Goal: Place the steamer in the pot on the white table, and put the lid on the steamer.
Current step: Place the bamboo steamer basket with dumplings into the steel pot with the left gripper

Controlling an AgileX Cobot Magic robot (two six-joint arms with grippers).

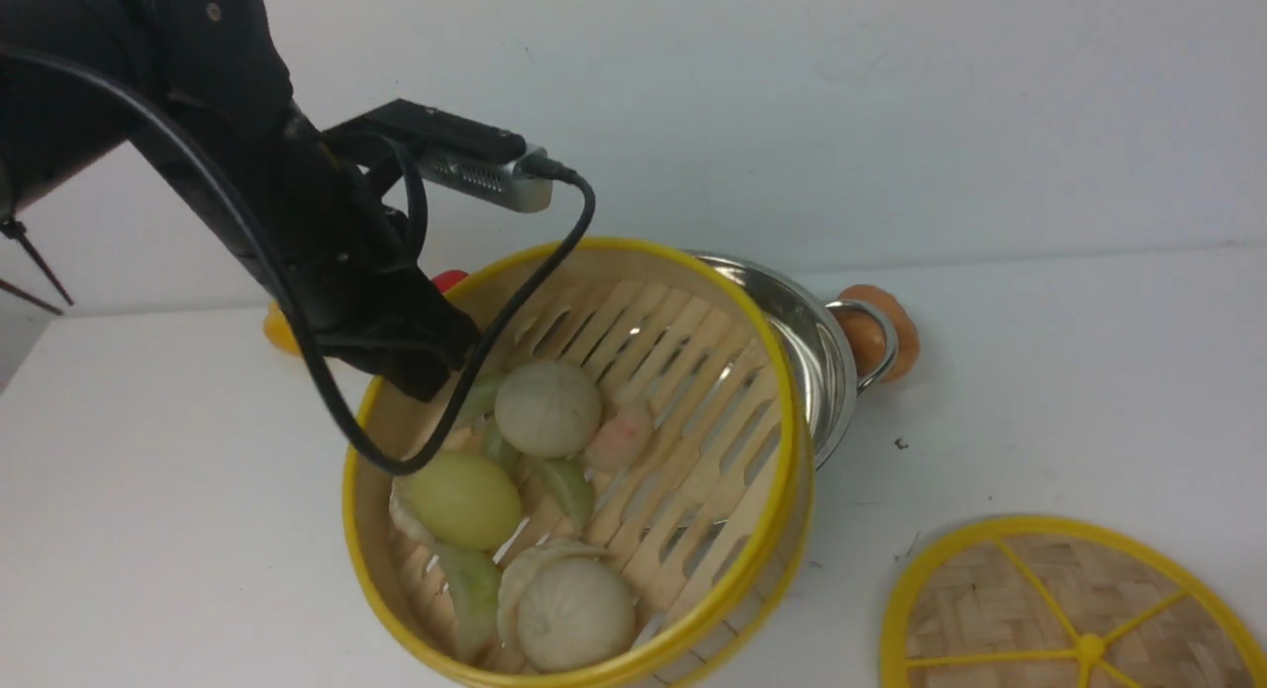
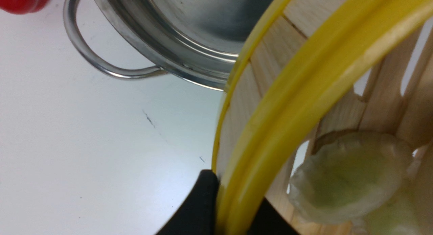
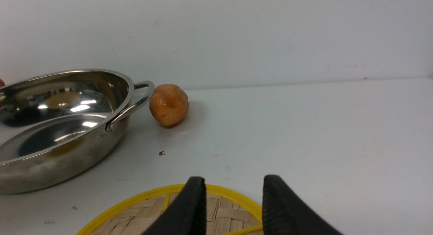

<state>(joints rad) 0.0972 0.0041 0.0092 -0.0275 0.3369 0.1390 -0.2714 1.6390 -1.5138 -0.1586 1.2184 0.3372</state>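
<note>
- steamer [image 1: 693, 411]: round, bamboo slats, yellow rims, with pale buns [image 1: 547, 408] and green dumplings [image 1: 465, 498] inside. tipped steeply, in front of the pot [image 1: 807, 342], not in it.
- pot: shallow shiny steel, looped handles, on the white table [image 1: 148, 490].
- my left gripper [image 1: 426, 356] angles down, jaws pinched tight on the steamer's rim.
- my right gripper [image 3: 233, 204]: well above the table, jaws partly apart, holding nothing.
- lid: flat woven disc, on the table.
</note>
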